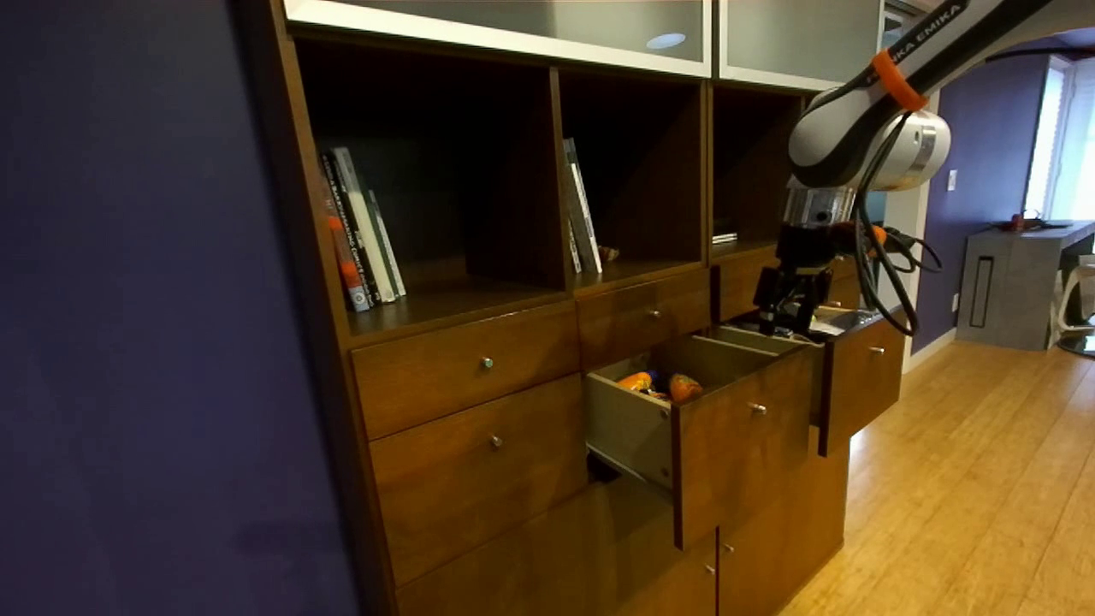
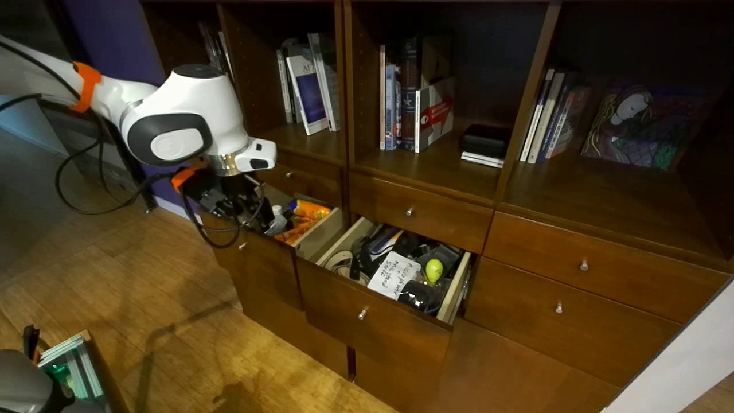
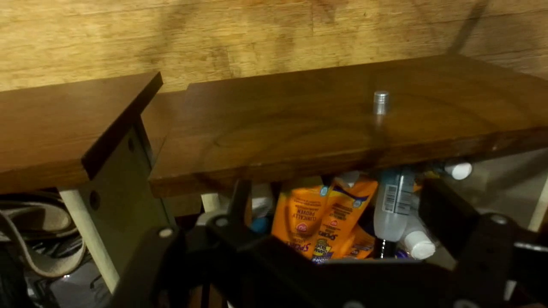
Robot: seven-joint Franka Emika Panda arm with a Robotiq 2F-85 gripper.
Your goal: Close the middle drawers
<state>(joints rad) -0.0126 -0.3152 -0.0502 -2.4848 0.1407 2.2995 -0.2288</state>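
Two narrow, taller-fronted reddish-brown middle drawers stand pulled out. One, holding orange tubes (image 3: 312, 214) and bottles, shows its front in both exterior views (image 1: 740, 470) (image 2: 261, 267) and in the wrist view (image 3: 291, 124). The other, holding belts and a handwritten card, shows beside it (image 1: 866, 385) (image 2: 373, 338) (image 3: 47, 124). The shallow-fronted narrow drawers (image 1: 620, 318) (image 2: 384, 199) above are shut. My gripper (image 3: 336, 188) is open and empty above the tube drawer, behind its front's top edge; it also shows in both exterior views (image 1: 784, 323) (image 2: 266, 222). Contact with the edge cannot be told.
Wider drawers (image 1: 466, 479) (image 2: 573, 324) on each outer side are shut. Cabinet doors (image 1: 761, 530) lie below. Shelves above hold books (image 1: 364, 231) (image 2: 307, 86). A cable loop (image 2: 206, 229) hangs by the wrist. An open box (image 2: 80, 373) stands on the floor.
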